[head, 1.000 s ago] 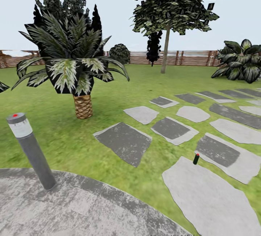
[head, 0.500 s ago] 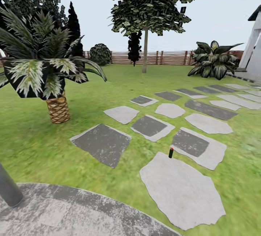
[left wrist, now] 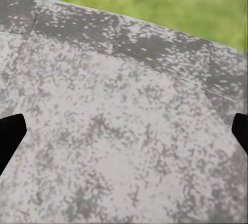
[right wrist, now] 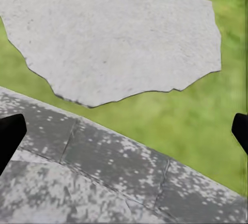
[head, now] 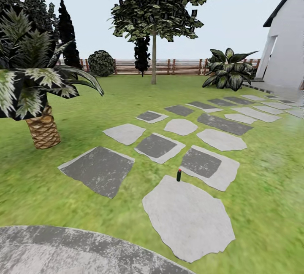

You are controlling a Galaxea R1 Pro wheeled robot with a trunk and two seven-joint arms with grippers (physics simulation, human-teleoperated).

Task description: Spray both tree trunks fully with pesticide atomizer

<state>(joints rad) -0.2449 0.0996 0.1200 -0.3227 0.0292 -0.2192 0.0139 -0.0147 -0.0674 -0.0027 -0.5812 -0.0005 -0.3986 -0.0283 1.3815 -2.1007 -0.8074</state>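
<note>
One small, light, rigid pesticide atomizer (head: 179, 175) is best gripped mid-body; both grippers' fingers are seen spread apart, empty.

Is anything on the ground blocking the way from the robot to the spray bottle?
Nothing visible does. The spray bottle stands upright on grass at the far edge of a pale paving stone; ahead of the robot lie only flat paving and grass. The palm stands well off to the left.

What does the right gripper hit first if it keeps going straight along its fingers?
Probably ground: the right gripper points down at the grass strip between the grey paved edge and the pale stepping stone. Nothing stands in between, though depth is unclear.
</note>
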